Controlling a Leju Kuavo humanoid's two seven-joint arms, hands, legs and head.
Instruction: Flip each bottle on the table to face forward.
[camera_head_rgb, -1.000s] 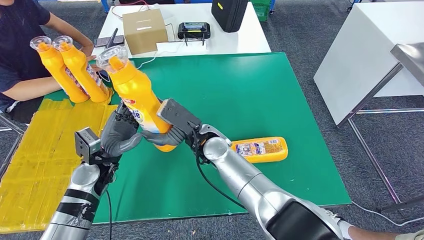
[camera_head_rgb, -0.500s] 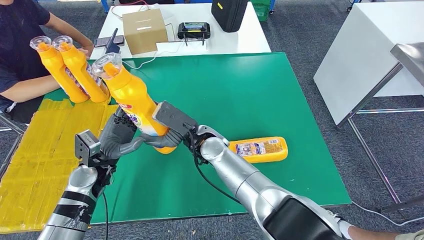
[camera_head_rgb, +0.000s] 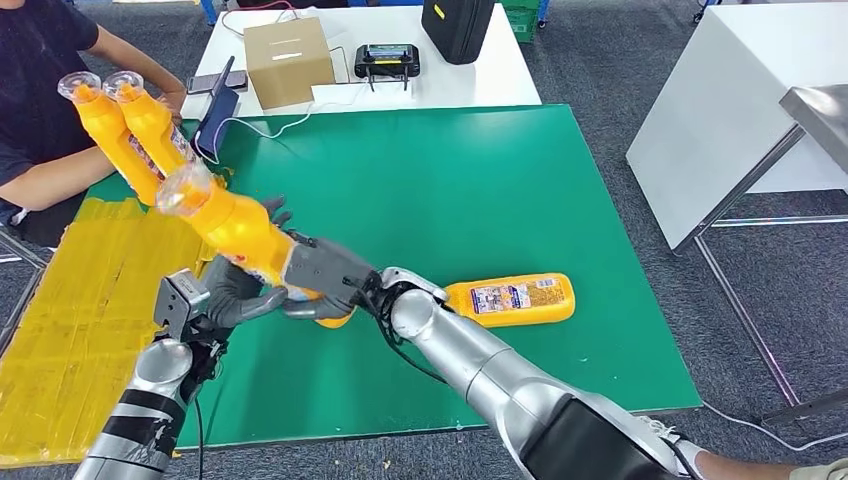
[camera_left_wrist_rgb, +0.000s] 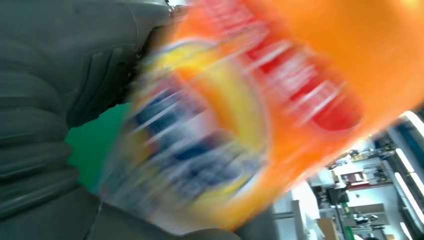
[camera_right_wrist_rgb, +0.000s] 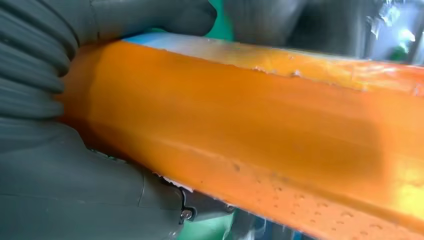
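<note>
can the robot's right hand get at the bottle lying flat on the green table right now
Probably not yet. The right hand is wrapped around the tilted bottle, which the left hand also touches. The lying bottle sits unobstructed on the green table beside the right forearm, so only the occupied hand stands in the way.

Tilted orange bottle (camera_head_rgb: 237, 232), another flat (camera_head_rgb: 512, 299)

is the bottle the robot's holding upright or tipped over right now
Tipped. The held bottle slants, its clear cap up toward the robot's left, its base low at the right hand, above the green table.
</note>
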